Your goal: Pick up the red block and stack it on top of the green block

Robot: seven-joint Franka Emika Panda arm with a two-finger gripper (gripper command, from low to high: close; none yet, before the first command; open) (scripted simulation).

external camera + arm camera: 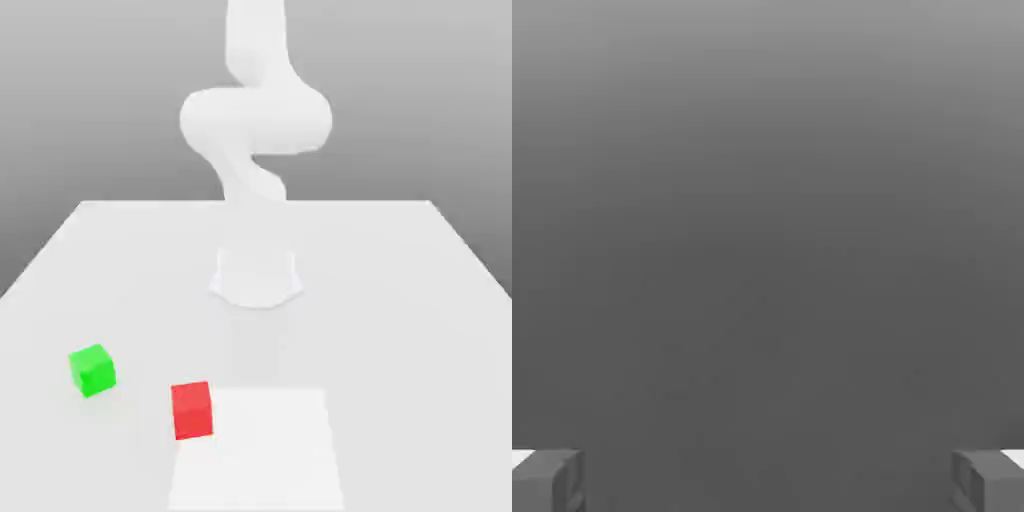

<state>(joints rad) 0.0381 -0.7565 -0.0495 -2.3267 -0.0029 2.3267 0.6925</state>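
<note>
Red block (192,410) sits on the desk (400,290) near the green block (93,370) toward the exterior view's left, apart and unstacked — tool (768,480) fingers spread wide, holding nothing, presumably readied for the pick.

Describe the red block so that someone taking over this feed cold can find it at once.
Start at the arm's round white base in the middle of the pale table and come toward the near edge. Two small cubes sit there, apart. The red block is the nearer one, beside a brighter white square patch; the green block lies toward the exterior view's left.
</note>
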